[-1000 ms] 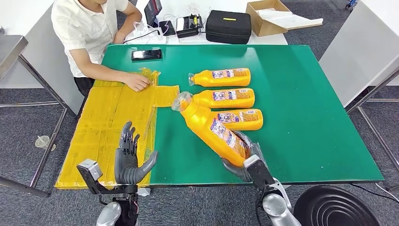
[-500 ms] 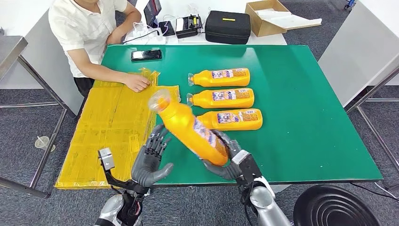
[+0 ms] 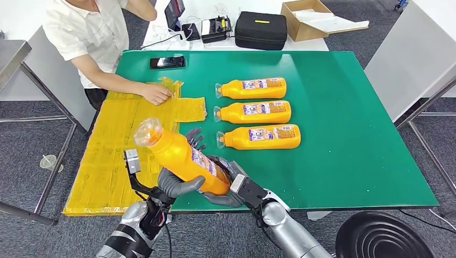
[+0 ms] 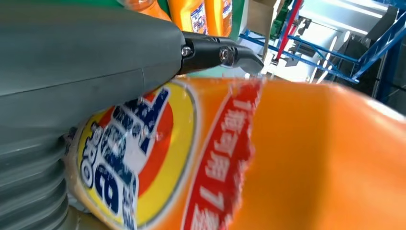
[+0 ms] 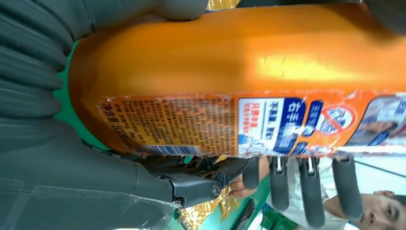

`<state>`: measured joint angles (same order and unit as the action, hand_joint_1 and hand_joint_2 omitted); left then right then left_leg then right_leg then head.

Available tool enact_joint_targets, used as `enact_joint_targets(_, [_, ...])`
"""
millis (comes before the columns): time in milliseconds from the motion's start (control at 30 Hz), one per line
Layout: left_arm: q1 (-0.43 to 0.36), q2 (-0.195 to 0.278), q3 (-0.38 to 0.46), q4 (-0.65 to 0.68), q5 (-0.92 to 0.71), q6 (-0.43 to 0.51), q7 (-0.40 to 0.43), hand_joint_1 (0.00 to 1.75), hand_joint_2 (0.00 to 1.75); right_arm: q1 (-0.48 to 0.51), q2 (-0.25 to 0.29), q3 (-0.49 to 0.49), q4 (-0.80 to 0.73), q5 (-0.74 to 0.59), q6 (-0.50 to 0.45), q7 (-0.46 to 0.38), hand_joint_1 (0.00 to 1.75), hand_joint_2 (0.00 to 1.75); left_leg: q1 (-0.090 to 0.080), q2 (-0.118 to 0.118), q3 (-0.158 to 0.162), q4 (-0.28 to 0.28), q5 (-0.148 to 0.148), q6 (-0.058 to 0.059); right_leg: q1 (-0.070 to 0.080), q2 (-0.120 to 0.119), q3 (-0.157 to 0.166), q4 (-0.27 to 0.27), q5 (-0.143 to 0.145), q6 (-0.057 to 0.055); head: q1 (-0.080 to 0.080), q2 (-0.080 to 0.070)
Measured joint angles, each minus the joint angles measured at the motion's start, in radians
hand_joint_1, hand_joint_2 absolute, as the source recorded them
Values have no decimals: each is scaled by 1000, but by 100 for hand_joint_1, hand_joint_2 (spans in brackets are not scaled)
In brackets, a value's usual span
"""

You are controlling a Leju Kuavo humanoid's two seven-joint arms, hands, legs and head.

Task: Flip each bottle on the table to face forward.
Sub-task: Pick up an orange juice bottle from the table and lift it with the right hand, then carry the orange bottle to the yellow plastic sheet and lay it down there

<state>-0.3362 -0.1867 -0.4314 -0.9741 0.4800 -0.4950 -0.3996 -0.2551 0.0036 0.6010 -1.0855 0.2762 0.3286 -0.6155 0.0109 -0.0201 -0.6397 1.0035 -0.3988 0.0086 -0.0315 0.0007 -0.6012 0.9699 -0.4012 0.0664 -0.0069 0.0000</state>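
Bottle (image 3: pixel 183 158), orange, clear-capped: held off the table over its near edge, lying tilted, cap end raised toward the yellow sheets (image 3: pixel 115 156), base toward the robot.

Right hand (image 3: pixel 226 185): fingers clamped round the base end from below and behind; the right wrist view shows the fine-print back label facing its palm.

Left hand (image 3: pixel 175 183): thumb pressed on the near flank at mid-body, fingers open and straight, reaching past the far side. Left wrist view shows the large brand label against this palm (so the front face looks to be turned toward the left hand, not yet up).

Row of three bottles (image 3: pixel 258 113): lying flat on the green table (image 3: pixel 344 134), caps toward the robot's left, apart from the held bottle.

Person's hand (image 3: pixel 156 94): resting on the yellow sheets at the far left, clear of the work.

Handling note, as judgement: this appears to be a two-hand regrip. Keep one hand firmly closed while the other loosens; roll about the long axis, not the ends. Smooth plastic may slip, so grip the label band. Lower flat below the third bottle, cap in line with the others.
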Motion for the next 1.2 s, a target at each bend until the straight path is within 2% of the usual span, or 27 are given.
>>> enact_joint_targets(167, [-18,-1,1,18,7,11,-3,2,175,-23,-2,18,22,-1,0,-3,175,175,0,0,0,0,0,0,0,0,0,0,0,0,0,0])
enact_joint_targets(300, [-19,-2,5,22,19,12,-15,157,175,-31,-3,27,37,-13,0,-4,175,175,0,0,0,0,0,0,0,0,0,0,0,0,0,0])
enact_joint_targets(400, [-17,-2,11,21,30,11,-15,157,175,-33,0,28,47,-23,0,-6,175,175,0,0,0,0,0,0,0,0,0,0,0,0,0,0])
enact_joint_targets(467, [-16,-2,13,21,34,9,-12,166,175,-34,1,28,51,-27,0,-7,162,175,0,0,0,0,0,0,0,0,0,0,0,0,0,0])
enact_joint_targets(500, [-16,-2,14,21,34,9,-11,170,175,-34,2,28,53,-27,0,-7,130,175,0,0,0,0,0,0,0,0,0,0,0,0,0,0])
enact_joint_targets(567, [-16,-2,15,21,35,9,-10,175,175,-35,3,29,56,-30,0,-8,48,175,0,0,0,0,0,0,0,0,0,0,0,0,0,0])
enact_joint_targets(600, [-16,-2,15,20,35,12,-10,175,175,-35,3,30,58,-32,1,-8,13,175,0,0,0,0,0,0,0,0,0,0,0,0,0,0])
enact_joint_targets(633, [-16,-3,16,20,35,17,-10,175,175,-35,4,31,60,-35,1,-7,1,175,0,0,0,0,0,0,0,0,0,0,0,0,0,0])
enact_joint_targets(767, [-3,-7,17,-3,-2,97,-25,175,175,-16,13,34,63,-50,-23,12,0,0,0,0,0,0,0,0,0,0,0,0,0,0,0,0])
enact_joint_targets(933, [40,-5,17,-87,-200,321,-74,175,175,53,27,24,50,-48,-100,45,0,0,0,0,-1,0,0,0,0,0,0,0,-1,0,0,0])
enact_joint_targets(1067, [82,9,17,-180,-320,409,-79,175,175,131,31,1,29,-51,-141,63,0,175,0,0,-2,0,-1,0,0,0,-1,0,-1,0,0,0])
enact_joint_targets(1200, [115,33,17,-254,-351,403,-64,175,175,173,38,-28,28,-57,-163,67,0,175,0,0,-2,0,-1,0,0,0,-2,0,-1,0,0,0])
